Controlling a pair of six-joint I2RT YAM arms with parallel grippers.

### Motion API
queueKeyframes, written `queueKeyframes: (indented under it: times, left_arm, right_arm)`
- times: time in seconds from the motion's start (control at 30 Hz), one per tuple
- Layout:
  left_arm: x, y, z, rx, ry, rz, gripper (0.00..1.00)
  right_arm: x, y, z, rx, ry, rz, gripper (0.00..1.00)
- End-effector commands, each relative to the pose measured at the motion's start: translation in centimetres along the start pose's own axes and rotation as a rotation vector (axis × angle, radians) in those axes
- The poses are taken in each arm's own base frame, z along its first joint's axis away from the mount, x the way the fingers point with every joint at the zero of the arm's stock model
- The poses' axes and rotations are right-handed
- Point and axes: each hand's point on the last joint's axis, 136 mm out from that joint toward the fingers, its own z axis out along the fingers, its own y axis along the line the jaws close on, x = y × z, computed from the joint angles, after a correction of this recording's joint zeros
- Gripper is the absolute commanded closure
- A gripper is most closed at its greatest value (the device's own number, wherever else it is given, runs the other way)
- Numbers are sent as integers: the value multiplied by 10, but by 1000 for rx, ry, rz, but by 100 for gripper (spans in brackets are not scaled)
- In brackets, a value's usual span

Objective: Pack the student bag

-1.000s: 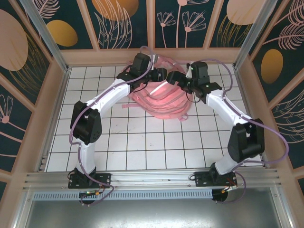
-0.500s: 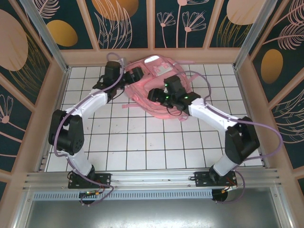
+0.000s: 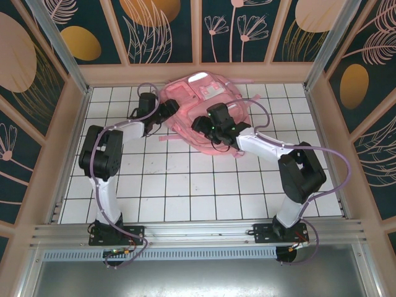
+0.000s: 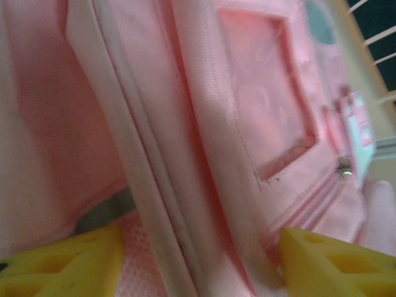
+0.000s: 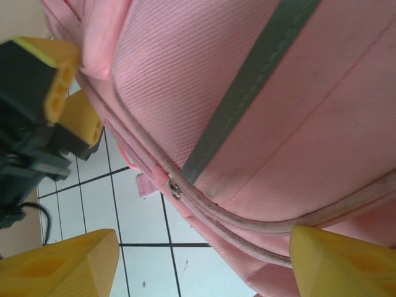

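Student bag (image 3: 204,93) lies upper centre; right gripper (image 5: 204,263) is partly shut over its zipped edge, left gripper (image 4: 198,260) straddles a seam (grip unclear).

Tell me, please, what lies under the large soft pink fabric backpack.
The large soft pink fabric backpack lies on the white tiled table; bare tiles show past its edge. Whatever is beneath its middle is covered by the fabric.

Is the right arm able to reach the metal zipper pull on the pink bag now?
Probably yes. The right pincer stands partly open at the student bag, and the zipper pull lies bare just ahead of its fingers, nothing covering it.
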Motion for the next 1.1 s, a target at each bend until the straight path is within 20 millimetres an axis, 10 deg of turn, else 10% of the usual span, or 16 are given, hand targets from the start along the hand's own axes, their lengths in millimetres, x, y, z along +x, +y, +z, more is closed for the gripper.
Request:
queueKeyframes:
  times: [0.0,0.13,0.7,1.07]
  left_arm:
    - [2,5,18,23,2,-31,60]
    - [15,18,16,20,14,-46,100]
    - [122,-16,-66,154,48,-195,100]
    - [124,-31,-64,213,-8,-248,100]
  right_arm:
    - [-8,-24,6,51,-49,48,26]
    - [-25,-46,9,76,-80,68,26]
    - [-106,-66,17,223,-158,-147,20]
    - [-29,-63,-51,352,-33,-107,14]
